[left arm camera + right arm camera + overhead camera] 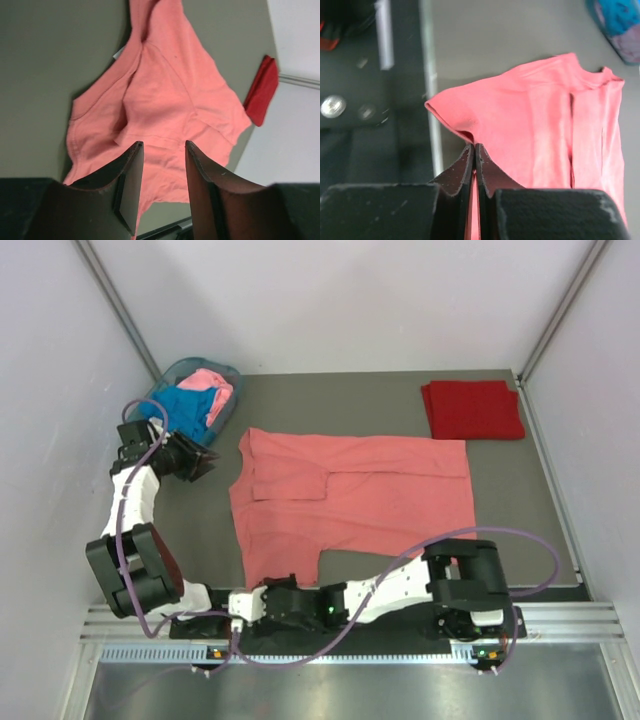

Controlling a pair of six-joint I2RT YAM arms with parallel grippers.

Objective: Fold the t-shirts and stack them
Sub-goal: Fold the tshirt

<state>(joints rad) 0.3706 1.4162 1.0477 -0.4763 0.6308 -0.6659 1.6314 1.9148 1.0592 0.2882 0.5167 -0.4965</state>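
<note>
The salmon-coral t-shirt (350, 500) lies spread flat on the mat's middle, one sleeve folded in. My right gripper (270, 587) is shut on the end of its near sleeve by the table's front edge; the right wrist view shows the jaws (475, 147) pinching the cloth (545, 125). My left gripper (205, 462) is open and empty, just left of the shirt's collar end; in its wrist view (162, 147) the shirt (165, 95) lies beyond the fingers. A folded dark red t-shirt (472, 408) sits at the back right. The bright blue (185, 405) and light pink (215, 388) t-shirts lie in the basket.
The teal plastic basket (165, 383) stands at the back left corner, close behind my left gripper. White walls close in both sides. A metal rail (560, 615) runs along the front edge, right by the held sleeve.
</note>
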